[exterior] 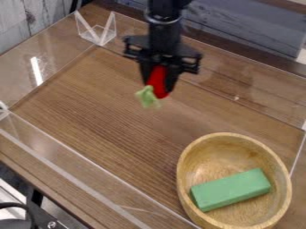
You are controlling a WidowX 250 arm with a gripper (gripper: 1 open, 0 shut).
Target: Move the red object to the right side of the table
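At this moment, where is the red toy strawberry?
In the camera view the toy strawberry hangs in the pincer above the table, near the upper middle of the picture, up and left of the wooden bowl with the green block.

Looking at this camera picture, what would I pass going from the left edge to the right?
Clear folded stand at the back left → gripper holding the red strawberry above the table → wooden bowl with the green block in it.
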